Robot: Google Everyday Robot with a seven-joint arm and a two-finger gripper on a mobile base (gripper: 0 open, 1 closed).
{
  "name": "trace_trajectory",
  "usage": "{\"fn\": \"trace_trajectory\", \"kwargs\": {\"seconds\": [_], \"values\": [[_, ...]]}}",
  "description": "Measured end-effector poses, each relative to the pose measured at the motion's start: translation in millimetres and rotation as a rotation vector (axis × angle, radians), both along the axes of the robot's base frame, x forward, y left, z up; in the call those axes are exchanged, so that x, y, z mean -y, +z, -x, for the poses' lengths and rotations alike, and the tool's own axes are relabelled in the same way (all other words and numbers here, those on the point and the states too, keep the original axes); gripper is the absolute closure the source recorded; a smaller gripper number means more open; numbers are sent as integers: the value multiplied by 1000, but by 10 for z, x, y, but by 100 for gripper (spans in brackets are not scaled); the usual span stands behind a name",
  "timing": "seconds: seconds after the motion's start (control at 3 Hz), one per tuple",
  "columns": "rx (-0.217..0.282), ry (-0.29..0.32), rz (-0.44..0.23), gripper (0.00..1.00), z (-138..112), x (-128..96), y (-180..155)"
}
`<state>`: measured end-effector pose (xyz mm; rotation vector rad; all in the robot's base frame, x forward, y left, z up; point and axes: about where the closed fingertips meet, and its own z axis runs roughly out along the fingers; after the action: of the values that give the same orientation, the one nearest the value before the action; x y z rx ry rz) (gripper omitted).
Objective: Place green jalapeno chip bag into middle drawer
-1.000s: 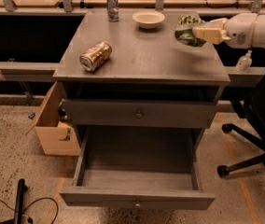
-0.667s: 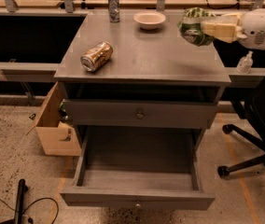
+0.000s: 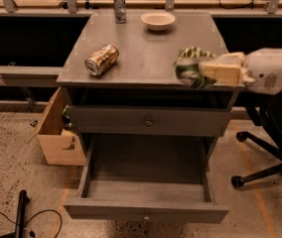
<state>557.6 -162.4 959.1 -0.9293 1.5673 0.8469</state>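
The green jalapeno chip bag [image 3: 190, 67], crinkled green foil with white patches, is held in my gripper [image 3: 204, 71] above the right front part of the grey cabinet top [image 3: 146, 48]. The cream fingers [image 3: 223, 68] are closed on the bag's right side, and the white arm reaches in from the right edge. The middle drawer [image 3: 146, 187] is pulled out below, wide and shallow with a bare grey floor and a small knob on its front panel. The bag hangs above and slightly right of the drawer's back.
A gold-brown dented can [image 3: 102, 59] lies on the cabinet top at left. A white bowl [image 3: 158, 20] and a small bottle [image 3: 119, 5] stand at the back. A closed upper drawer front [image 3: 148, 120], a cardboard box [image 3: 56, 130] at left, an office chair base [image 3: 265, 167] at right.
My gripper has carried the chip bag from the back right of the cabinet top toward the front and left, lower in view. The camera view has not shifted.
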Motion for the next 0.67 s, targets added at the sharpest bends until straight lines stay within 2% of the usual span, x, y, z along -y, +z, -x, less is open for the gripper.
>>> {"fn": "trace_trajectory", "kwargs": {"seconds": [0.33, 0.67], "values": [[-117, 100, 1, 100, 271, -464, -638], [-169, 160, 43, 100, 422, -779, -1100]]}}
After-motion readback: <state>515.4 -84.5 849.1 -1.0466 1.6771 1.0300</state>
